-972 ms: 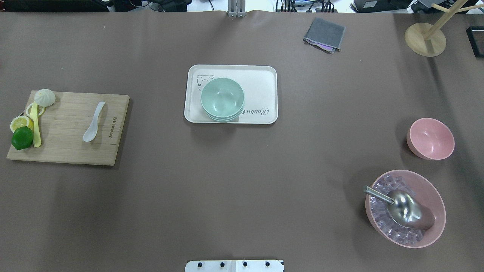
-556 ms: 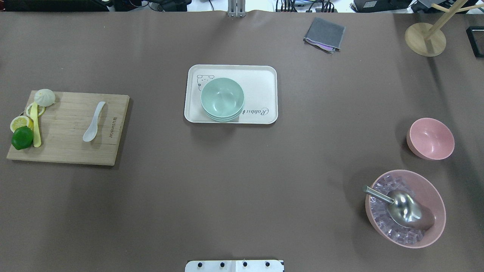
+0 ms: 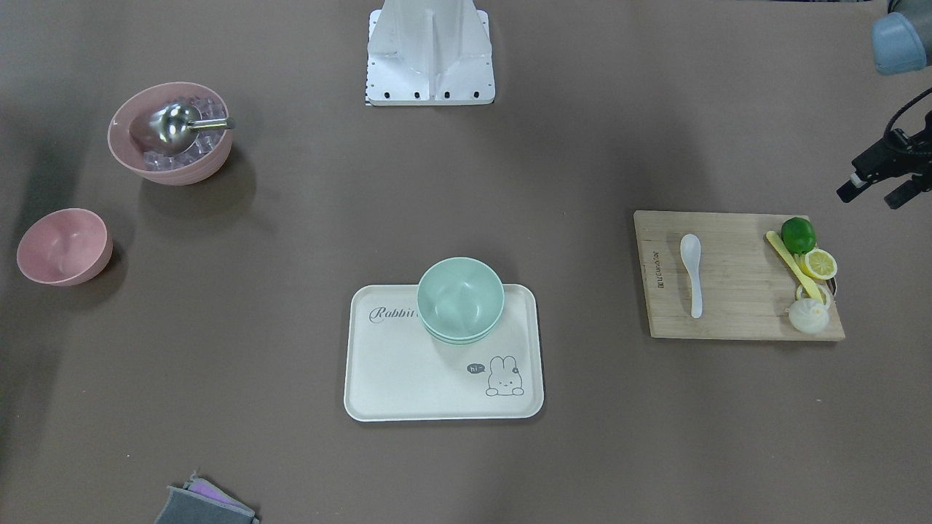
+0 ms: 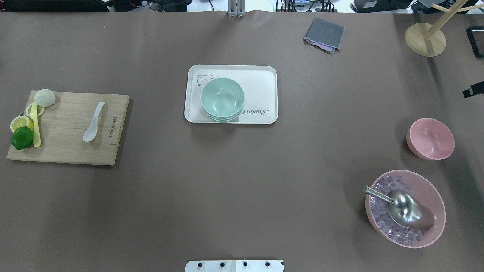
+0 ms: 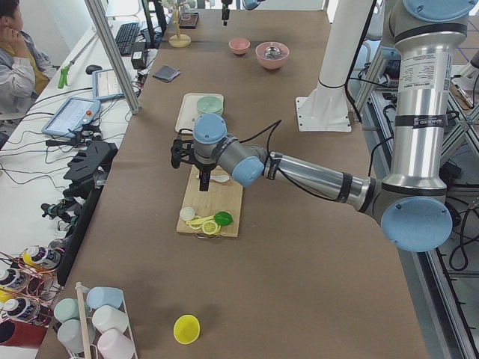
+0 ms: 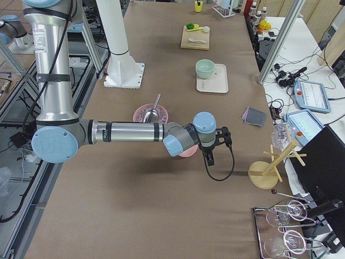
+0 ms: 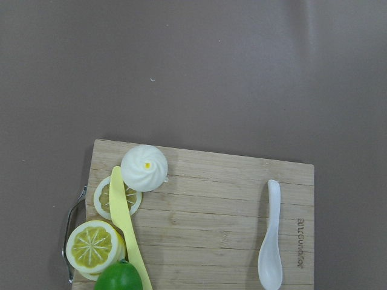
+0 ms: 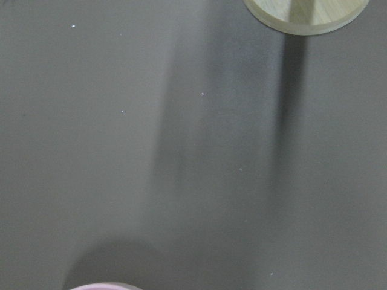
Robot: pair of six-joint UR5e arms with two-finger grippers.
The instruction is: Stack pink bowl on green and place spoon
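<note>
The small pink bowl (image 4: 431, 138) stands empty at the table's right side; its rim shows at the bottom of the right wrist view (image 8: 103, 286). A stack of green bowls (image 4: 222, 99) sits on the white rabbit tray (image 4: 261, 81) at the table's middle. The white spoon (image 4: 93, 122) lies on the wooden cutting board (image 4: 68, 151) at the left and shows in the left wrist view (image 7: 270, 241). My left gripper (image 3: 882, 178) hovers above the board's outer end. My right gripper (image 4: 473, 90) is just beyond the pink bowl. Both are open.
A large pink bowl (image 4: 435, 226) with ice cubes and a metal scoop (image 4: 402, 206) stands near the pink bowl. A lime (image 4: 22, 137), lemon slices, a bun and a yellow knife lie on the board's left end. A grey cloth (image 4: 325, 34) and a wooden stand (image 4: 425, 39) are at the far right.
A black part of my right gripper has come into the overhead view's right edge. Bowls, spoon and tray have not moved.
</note>
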